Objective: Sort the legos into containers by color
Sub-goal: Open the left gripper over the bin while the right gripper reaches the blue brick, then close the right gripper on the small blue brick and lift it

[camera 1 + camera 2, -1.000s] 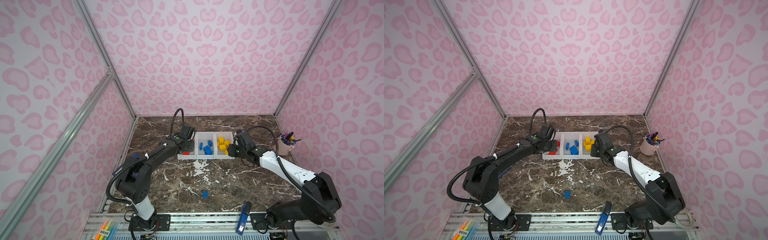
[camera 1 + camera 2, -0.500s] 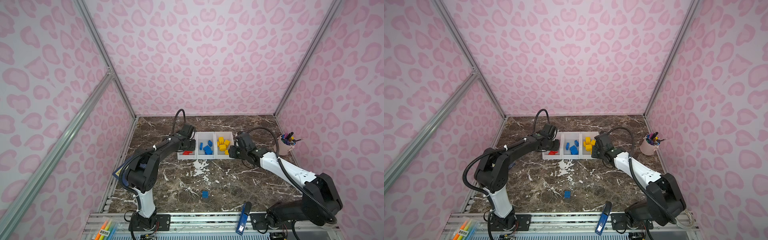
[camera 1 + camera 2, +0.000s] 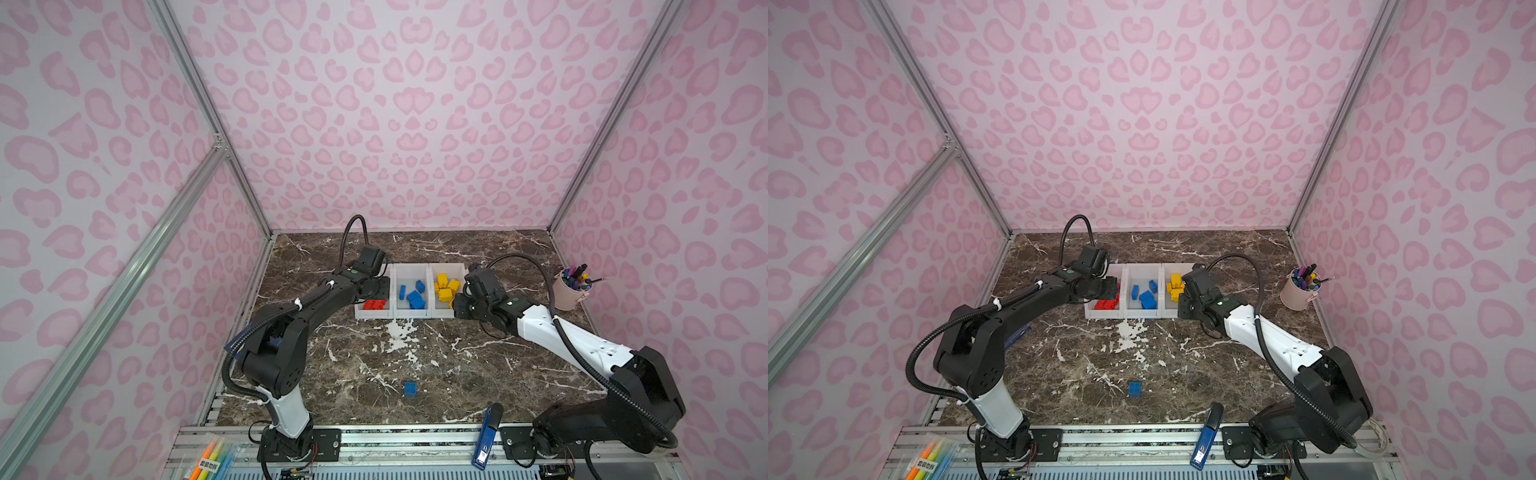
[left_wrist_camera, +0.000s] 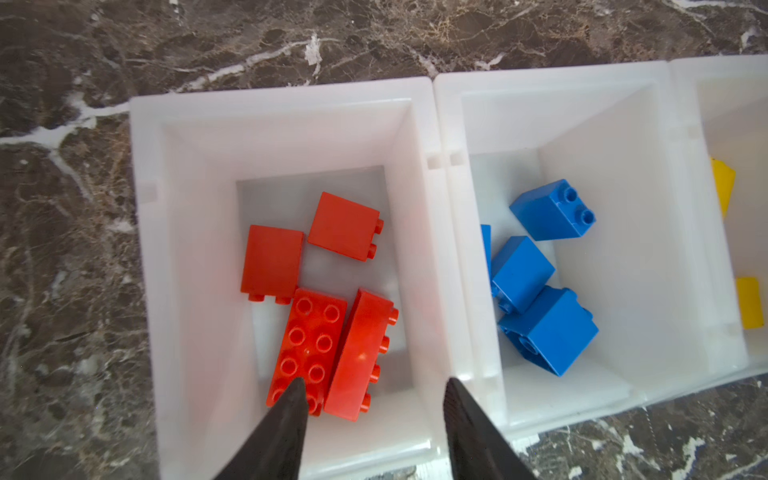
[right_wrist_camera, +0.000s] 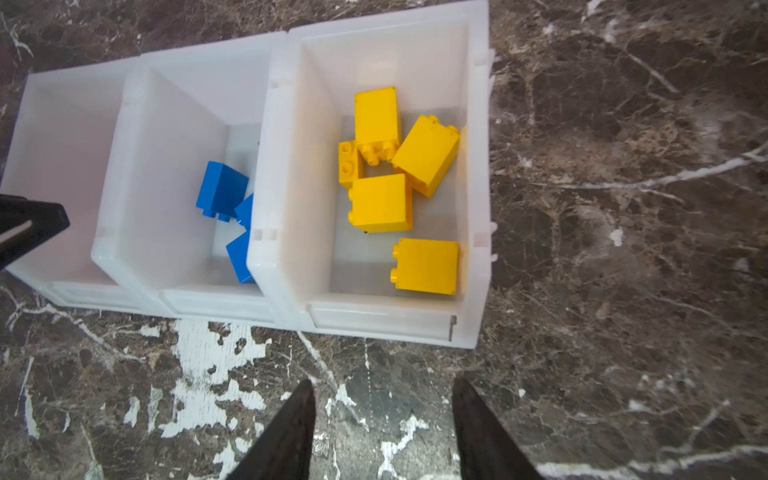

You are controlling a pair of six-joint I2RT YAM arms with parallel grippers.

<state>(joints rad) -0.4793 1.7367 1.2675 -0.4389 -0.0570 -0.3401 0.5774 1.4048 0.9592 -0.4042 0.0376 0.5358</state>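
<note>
Four red bricks [image 4: 316, 345] lie in the left bin [image 4: 274, 89] of a joined white row. The blue bricks [image 4: 548, 328] are in the middle bin [image 4: 540, 77], and five yellow bricks [image 5: 380, 203] are in the right bin [image 5: 380, 322]. One loose blue brick [image 3: 410, 389] sits alone on the marble table [image 3: 457, 374], well apart from the bins, toward the near edge.

The left gripper [image 4: 374, 384] hangs over the left bin above the red bricks. Its jaws are parted and nothing is between them. The right gripper [image 5: 382, 381] is over bare table just in front of the right bin, with its jaws likewise apart and empty.

A blue stapler [image 3: 486, 436] lies at the near edge of the table. A pink pen cup [image 3: 568, 295] stands by the right wall.
</note>
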